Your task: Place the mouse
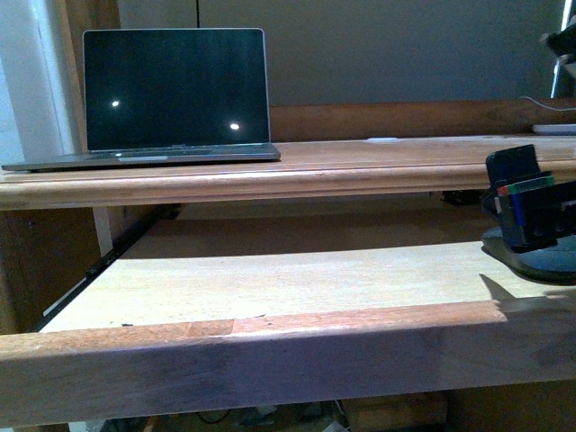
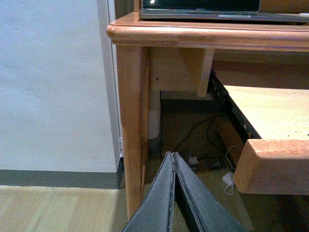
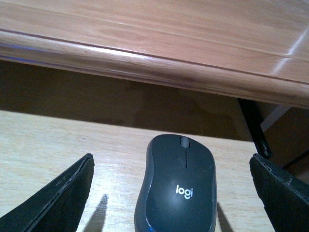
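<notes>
On the pulled-out sliding shelf (image 1: 270, 279) below the bench (image 1: 297, 171) top, at the far right of the front view, the mouse (image 1: 540, 261) lies flat on the pale wood, with the right hand (image 1: 526, 211) hanging directly over it. A dark-screened laptop (image 1: 175, 94) stands with its lid up at the left of the bench top, well apart from both. The mouse looks set down, so I judge the placing all but done.

From the left wrist, the left hand (image 2: 174, 193) has its tips pressed together on nothing. It is parked low beside the bench leg (image 2: 133, 121), probably to keep clear of the work on the other side.

From the right wrist, the mouse sits between the two dark fingers (image 3: 63, 193), which are spread wide and touch neither flank, so this hand grips nothing. That wide gap suits a clean lift away without nudging the mouse
</notes>
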`<state>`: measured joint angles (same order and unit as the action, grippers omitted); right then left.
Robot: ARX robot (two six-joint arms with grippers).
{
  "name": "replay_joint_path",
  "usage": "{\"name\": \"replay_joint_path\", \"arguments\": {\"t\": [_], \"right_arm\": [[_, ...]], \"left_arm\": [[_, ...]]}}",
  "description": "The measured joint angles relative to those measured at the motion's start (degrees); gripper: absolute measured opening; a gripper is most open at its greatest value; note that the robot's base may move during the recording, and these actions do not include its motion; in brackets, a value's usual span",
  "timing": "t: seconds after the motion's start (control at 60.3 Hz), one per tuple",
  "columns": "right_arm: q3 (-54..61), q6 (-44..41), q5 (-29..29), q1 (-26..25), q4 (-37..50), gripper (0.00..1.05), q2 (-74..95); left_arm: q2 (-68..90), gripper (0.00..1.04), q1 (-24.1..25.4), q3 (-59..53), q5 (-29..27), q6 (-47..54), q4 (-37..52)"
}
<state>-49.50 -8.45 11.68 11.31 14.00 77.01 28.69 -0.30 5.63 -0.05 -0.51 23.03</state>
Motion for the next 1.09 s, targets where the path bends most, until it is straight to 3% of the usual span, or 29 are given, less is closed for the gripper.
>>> {"name": "replay_joint_path", "arguments": {"t": [0.381,0.979,1.095], "right_arm": [[-8.9,0.3,0.2,0.0,-16.3,0.97,6.4],[-18.1,6.3,-3.6,-3.3,-26.5,0.97,13.6],[-18.1,6.6,-4.2,-3.8,-26.4,0.82,13.7]], "left_arm": [[-7.3,0.03,0.0,-2.8,0.0,0.0,-4.6],[-16.2,0.03,0.0,-5.2,0.1,0.0,-10.5],[-17.6,0.03,0.0,-5.2,0.1,0.0,-11.8]]}}
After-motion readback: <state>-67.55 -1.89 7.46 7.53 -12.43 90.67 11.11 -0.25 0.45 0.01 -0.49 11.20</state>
